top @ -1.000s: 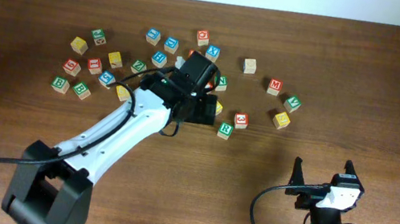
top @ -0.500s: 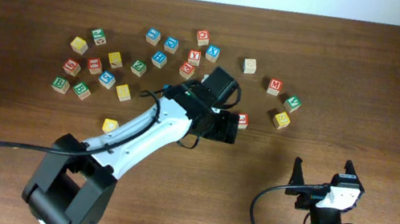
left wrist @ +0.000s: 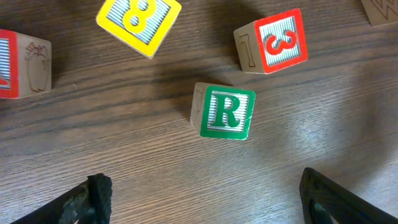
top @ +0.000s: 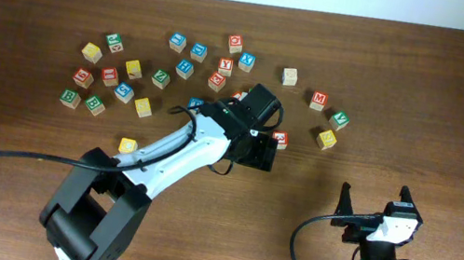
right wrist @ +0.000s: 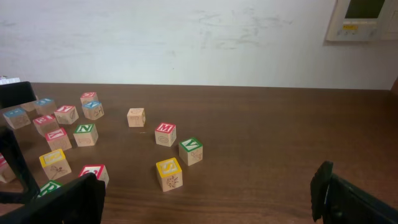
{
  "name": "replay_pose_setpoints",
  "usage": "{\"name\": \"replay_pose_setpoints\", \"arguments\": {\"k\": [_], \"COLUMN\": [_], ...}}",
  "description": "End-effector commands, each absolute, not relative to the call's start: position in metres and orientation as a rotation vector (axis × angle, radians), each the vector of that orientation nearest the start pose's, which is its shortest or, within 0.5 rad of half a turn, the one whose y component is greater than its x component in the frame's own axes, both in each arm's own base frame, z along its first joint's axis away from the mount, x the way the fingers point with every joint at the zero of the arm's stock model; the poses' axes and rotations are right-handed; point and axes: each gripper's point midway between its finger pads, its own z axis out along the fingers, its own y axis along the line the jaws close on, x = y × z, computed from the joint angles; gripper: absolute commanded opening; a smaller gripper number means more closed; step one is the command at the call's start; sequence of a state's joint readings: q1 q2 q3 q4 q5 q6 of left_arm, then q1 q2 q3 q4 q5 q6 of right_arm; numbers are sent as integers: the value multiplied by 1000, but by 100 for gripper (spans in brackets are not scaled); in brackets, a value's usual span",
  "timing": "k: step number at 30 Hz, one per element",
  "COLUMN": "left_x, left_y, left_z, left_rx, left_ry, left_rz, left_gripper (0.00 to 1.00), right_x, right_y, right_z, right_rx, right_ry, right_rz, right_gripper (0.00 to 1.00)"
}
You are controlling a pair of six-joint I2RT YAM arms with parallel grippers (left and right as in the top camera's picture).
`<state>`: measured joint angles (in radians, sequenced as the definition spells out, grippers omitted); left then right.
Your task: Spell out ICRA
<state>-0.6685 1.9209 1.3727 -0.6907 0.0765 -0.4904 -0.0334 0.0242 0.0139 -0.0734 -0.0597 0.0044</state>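
Overhead, the left tool point(top: 257, 151) is hanging further right than a second ago, just beside the red 3 cube point(top: 280, 139); the right tool point(top: 375, 194) is sitting with fingers spread. Left wrist: the green R cube point(left wrist: 224, 111) is lying on the bench point(left wrist: 124, 149) ahead of the tool, centred between its wide-spread, empty fingers point(left wrist: 93, 196). Right wrist: that tool's fingers are standing apart, empty.

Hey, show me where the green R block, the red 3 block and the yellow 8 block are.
green R block point(left wrist: 227, 114): left wrist view, middle of its lettered face.
red 3 block point(left wrist: 281, 40): left wrist view, on the red-framed 3 face.
yellow 8 block point(left wrist: 138, 18): left wrist view, on its numbered face.
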Motion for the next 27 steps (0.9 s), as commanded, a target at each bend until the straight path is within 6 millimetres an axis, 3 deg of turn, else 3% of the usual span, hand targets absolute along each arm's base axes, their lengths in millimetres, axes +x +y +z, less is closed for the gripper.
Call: {"name": "replay_pose_setpoints", "arguments": {"k": [1, 8, 11, 12, 14, 16, 19, 23, 27], "left_x": [336, 354, 353, 352, 344, 333, 324, 325, 322], "left_y": [-282, -252, -241, -241, -247, -253, -263, -265, -263], "left_z": [67, 168, 193, 195, 193, 188, 187, 187, 179], "left_rx": [294, 178, 155, 155, 180, 213, 254, 276, 439], "left_ry": [2839, 2635, 2581, 2577, 2601, 2632, 2639, 2632, 2626], "left_rz": [-395, -500, -512, -514, -553, -556, -570, -569, -514], "left_gripper": [88, 89, 94, 100, 100, 91, 99, 99, 99], "right_x": [247, 247, 247, 247, 247, 247, 247, 247, 247], "right_y": [-1, -1, -1, -1, -1, -1, -1, -1, -1], "right_z": [153, 154, 153, 154, 154, 154, 154, 153, 154], "right_rx": [6, 6, 6, 6, 6, 6, 6, 6, 6], "right_ry": [1659, 1659, 1659, 1659, 1659, 1659, 1659, 1659, 1659], "right_rz": [24, 24, 24, 24, 24, 24, 24, 24, 24], "right_gripper": [99, 98, 98, 98, 98, 98, 98, 98, 98]}}
